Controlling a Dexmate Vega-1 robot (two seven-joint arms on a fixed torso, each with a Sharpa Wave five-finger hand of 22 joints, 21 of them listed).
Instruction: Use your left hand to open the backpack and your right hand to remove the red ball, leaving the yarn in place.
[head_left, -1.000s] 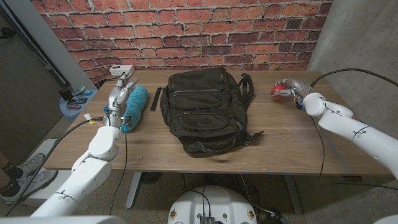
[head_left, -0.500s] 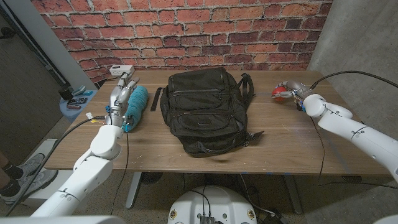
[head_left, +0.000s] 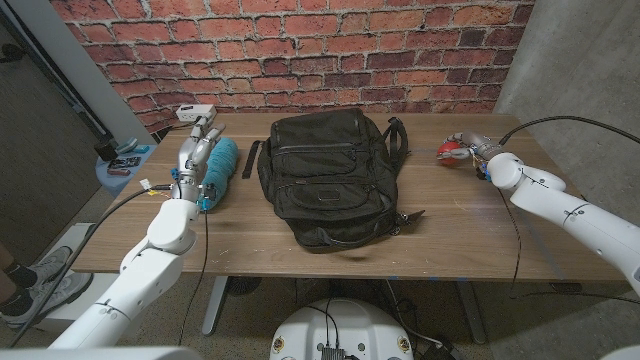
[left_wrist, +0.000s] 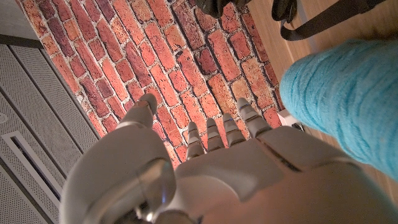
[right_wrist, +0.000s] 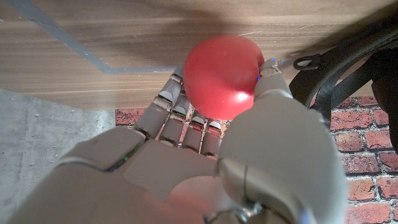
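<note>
My right robot hand (head_left: 470, 146) sits in the upper right of the head view, out past the backpack's shoulder straps, and it is clamped on the red ball (head_left: 447, 150). The right wrist view shows this best: the ball (right_wrist: 222, 76) is cradled against my fingers (right_wrist: 186, 121) with the thumb pressed on its far side, low over the wooden counter (head_left: 460, 220).

The ball looks smooth, with a soft sheen, and I judge it light and slightly springy. A smooth round thing can squirt out of a pinch, so I would keep it wrapped around its widest part and not held by the fingertips.

The black backpack (head_left: 328, 175) lies flat at the centre of the head view. It looks like limp woven fabric that would sag and drag, so the zipper pulls or the top edge are the places to take it.

My left robot hand (head_left: 197, 152) is in the upper left of that view, fingers apart and holding nothing, just beside the teal yarn (head_left: 220, 168). The yarn is out on the counter beside the backpack; it looks soft, fuzzy and easily squashed.

I can read no brand, label or writing on the backpack, ball or yarn.
</note>
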